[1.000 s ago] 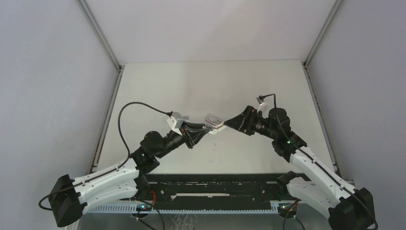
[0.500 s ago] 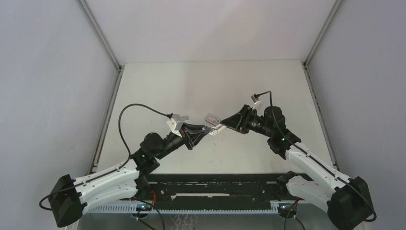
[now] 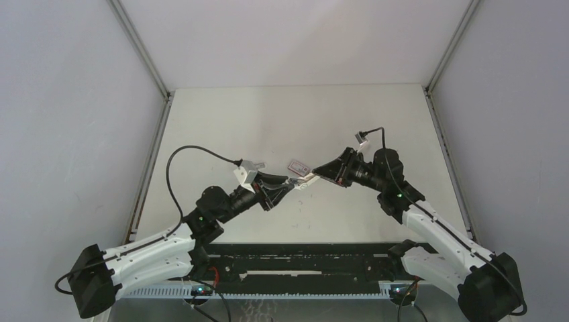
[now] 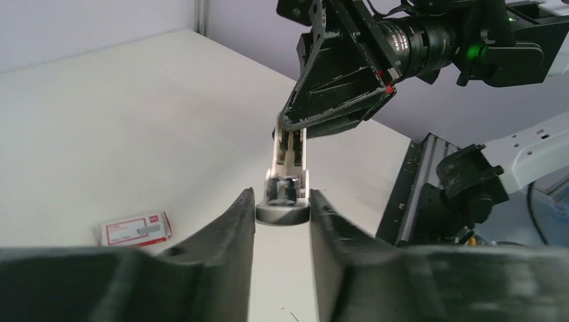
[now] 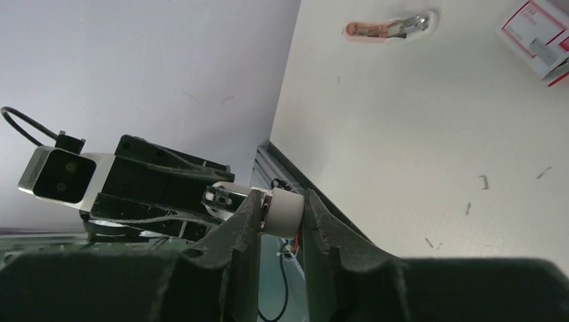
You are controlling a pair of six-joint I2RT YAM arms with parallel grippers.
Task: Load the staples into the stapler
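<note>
Two grips on the stapler (image 4: 288, 182), left end effector (image 4: 282, 201) and right end effector (image 5: 280, 204); staples (image 4: 134, 229) just beyond.

The left gripper (image 3: 288, 182) and right gripper (image 3: 314, 176) point at each other, nose to nose, jaws clamping the stapler (image 3: 302, 180).

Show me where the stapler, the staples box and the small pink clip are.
stapler (image 4: 288, 161): left wrist view, on the middle part of its body.
staples box (image 4: 133, 230): left wrist view, on its white label.
small pink clip (image 5: 388, 28): right wrist view, on its middle.
</note>
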